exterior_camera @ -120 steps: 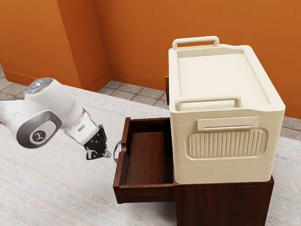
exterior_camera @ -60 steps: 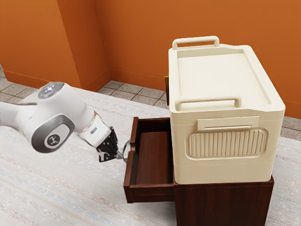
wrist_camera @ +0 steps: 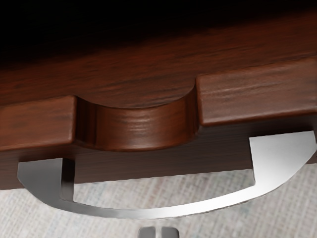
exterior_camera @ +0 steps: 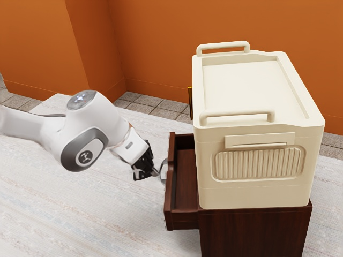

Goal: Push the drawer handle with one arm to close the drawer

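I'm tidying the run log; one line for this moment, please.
task: close drawer | drawer: partly open | end effector: at outer side of handle | contact: cannot confirm | status: closing unfinished

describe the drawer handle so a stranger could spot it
Find the big cream box on the dark brown cabinet. A drawer sticks out of that cabinet toward the exterior view's left. Its handle is the silvery bow on the front; the box's own handles are cream.

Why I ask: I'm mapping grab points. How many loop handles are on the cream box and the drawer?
3. A metal handle on the front of the drawer; on top of the box, a near handle and a far handle. Sides turned away may hide more.
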{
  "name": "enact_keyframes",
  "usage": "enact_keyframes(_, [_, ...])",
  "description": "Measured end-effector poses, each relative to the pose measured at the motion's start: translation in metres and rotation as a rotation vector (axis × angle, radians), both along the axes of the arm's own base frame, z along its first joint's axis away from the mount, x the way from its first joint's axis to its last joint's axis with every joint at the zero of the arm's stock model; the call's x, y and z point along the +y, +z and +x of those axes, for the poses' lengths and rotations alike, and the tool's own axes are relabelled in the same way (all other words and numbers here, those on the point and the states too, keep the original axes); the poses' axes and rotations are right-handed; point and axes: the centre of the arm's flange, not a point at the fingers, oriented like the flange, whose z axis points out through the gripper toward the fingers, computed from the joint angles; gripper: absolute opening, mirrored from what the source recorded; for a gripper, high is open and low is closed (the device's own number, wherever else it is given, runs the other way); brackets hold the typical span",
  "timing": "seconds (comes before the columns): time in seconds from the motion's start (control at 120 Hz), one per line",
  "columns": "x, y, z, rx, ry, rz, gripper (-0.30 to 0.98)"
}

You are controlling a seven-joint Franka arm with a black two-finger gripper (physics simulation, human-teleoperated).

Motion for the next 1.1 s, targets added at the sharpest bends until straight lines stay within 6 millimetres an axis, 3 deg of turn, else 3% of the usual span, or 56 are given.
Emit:
enact_keyframes(0.508, [-0.064, 0.005, 0.019, -0.002, -0.017, -0.057, -0.10])
enact_keyframes(0.883, [-0.055, 0.006, 0.029, 0.004, -0.005, -0.075, -0.10])
enact_keyframes(1.042, [-0.059, 0.026, 0.016, 0.029, -0.042, -0.116, -0.10])
enact_keyframes(1.1, [-0.050, 0.034, 0.010, 0.048, -0.043, -0.137, -0.10])
